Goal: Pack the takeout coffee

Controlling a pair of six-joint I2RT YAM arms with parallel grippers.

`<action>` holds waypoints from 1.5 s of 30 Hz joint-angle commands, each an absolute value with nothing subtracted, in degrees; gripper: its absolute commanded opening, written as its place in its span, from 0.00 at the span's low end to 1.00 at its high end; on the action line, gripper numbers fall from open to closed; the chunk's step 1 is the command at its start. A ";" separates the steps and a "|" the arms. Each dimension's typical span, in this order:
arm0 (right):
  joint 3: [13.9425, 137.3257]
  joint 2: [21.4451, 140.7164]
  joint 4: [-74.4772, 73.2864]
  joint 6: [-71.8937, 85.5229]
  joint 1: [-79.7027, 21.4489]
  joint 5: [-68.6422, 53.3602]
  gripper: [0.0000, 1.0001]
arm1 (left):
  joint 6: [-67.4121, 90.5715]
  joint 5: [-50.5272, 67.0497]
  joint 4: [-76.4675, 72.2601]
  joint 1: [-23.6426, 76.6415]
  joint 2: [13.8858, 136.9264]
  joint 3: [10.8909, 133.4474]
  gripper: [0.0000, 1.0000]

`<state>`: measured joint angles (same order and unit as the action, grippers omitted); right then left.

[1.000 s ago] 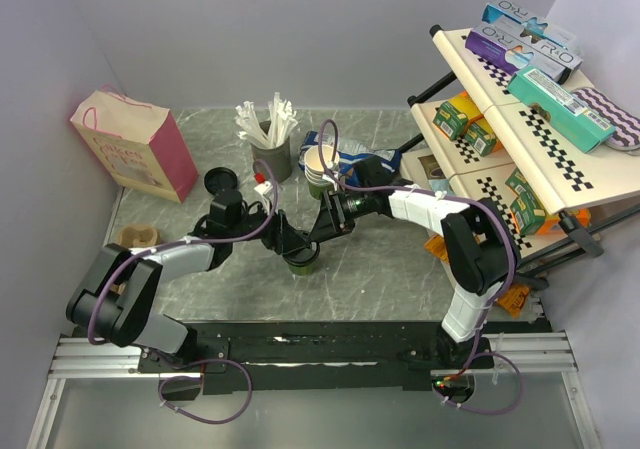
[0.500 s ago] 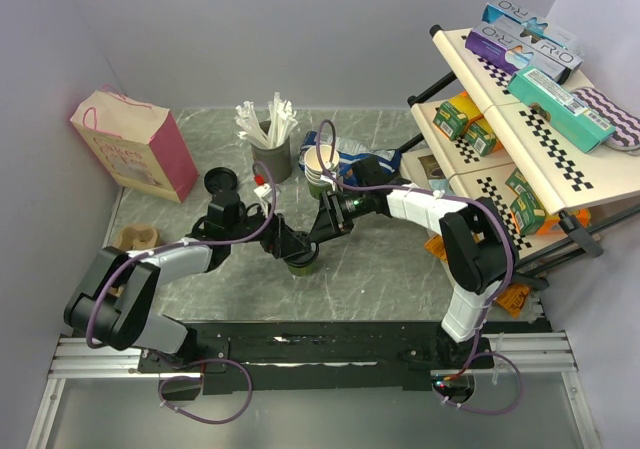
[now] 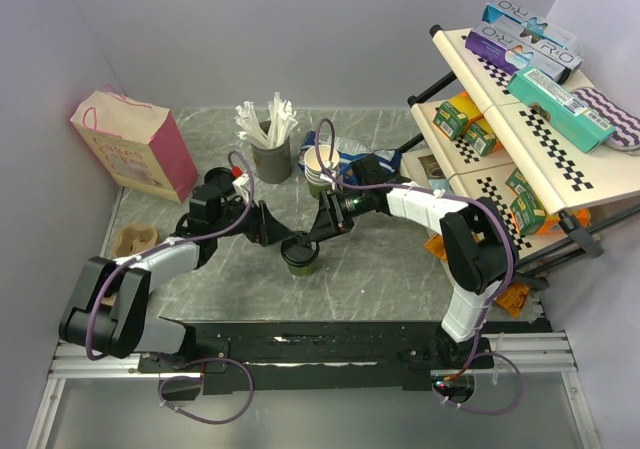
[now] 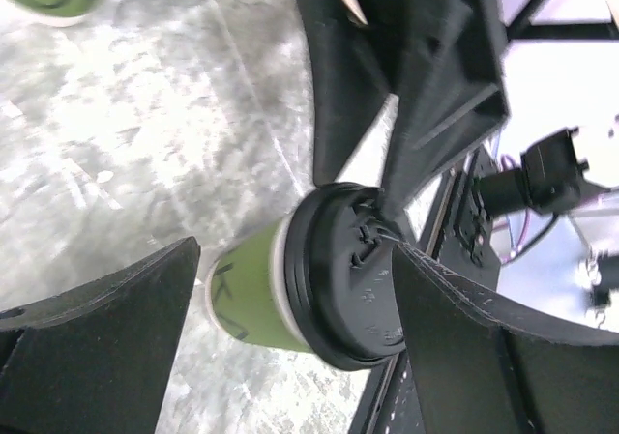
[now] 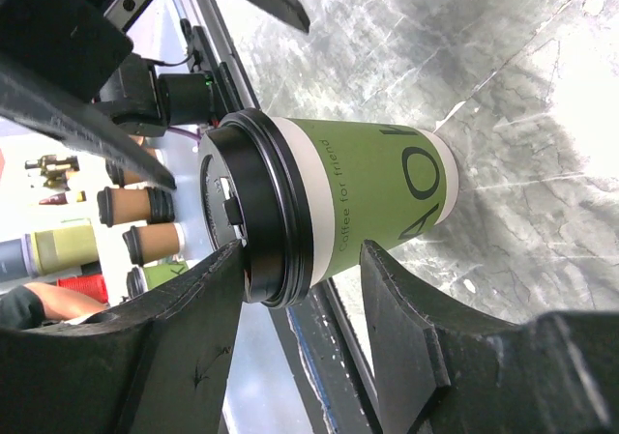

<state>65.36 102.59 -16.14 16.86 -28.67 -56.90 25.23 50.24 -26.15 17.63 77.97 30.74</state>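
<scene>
The takeout coffee [image 3: 299, 256], a green paper cup with a black lid, stands upright on the marble table [image 3: 390, 269] between both arms. My left gripper [image 3: 272, 235] is open just left of the cup and not touching it. In the left wrist view [image 4: 295, 260] the cup [image 4: 253, 294] lies ahead between the wide-apart fingers [image 4: 97, 347]. My right gripper [image 3: 318, 233] is open just behind and right of the cup. In the right wrist view [image 5: 302, 255] its fingers [image 5: 435, 347] stand either side of the cup's [image 5: 377, 197] lid end, one close to the lid [image 5: 251, 207].
A pink paper bag [image 3: 135, 144] stands at back left, with a loose black lid [image 3: 220, 181] beside it. A cardboard cup carrier [image 3: 135, 237] lies at left. A stirrer holder [image 3: 272, 141] and stacked cream cups [image 3: 318, 164] are behind. A shelf rack [image 3: 520, 129] fills the right.
My left gripper has let go of the cup and drawn back to the left. The cup stays standing in the same spot. The right gripper has barely moved.
</scene>
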 commanded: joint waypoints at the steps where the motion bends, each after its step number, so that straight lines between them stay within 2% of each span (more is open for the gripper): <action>1: 66.18 104.15 -17.49 14.77 -29.09 -51.94 0.57 | 28.82 50.10 -26.54 16.08 77.43 29.80 0.86; 11: 66.09 104.68 -17.40 14.59 -29.09 -52.03 0.57 | 28.91 49.22 -24.09 15.82 80.06 27.95 0.84; 26: 63.11 107.23 -14.77 18.63 -29.18 -51.59 0.56 | 34.28 45.79 -29.61 13.01 88.15 23.21 0.84; 38: 60.21 110.30 -10.99 25.31 -29.09 -51.68 0.51 | 37.97 46.76 -35.51 11.25 92.37 21.71 0.84; 45: 57.57 109.16 -11.51 27.15 -29.09 -48.17 0.49 | 37.00 44.92 -32.97 11.25 94.22 22.76 0.82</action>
<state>61.89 106.08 -8.19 28.67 -28.49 -62.98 42.78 56.25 -41.30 12.23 90.24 24.38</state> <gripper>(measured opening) 0.505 0.837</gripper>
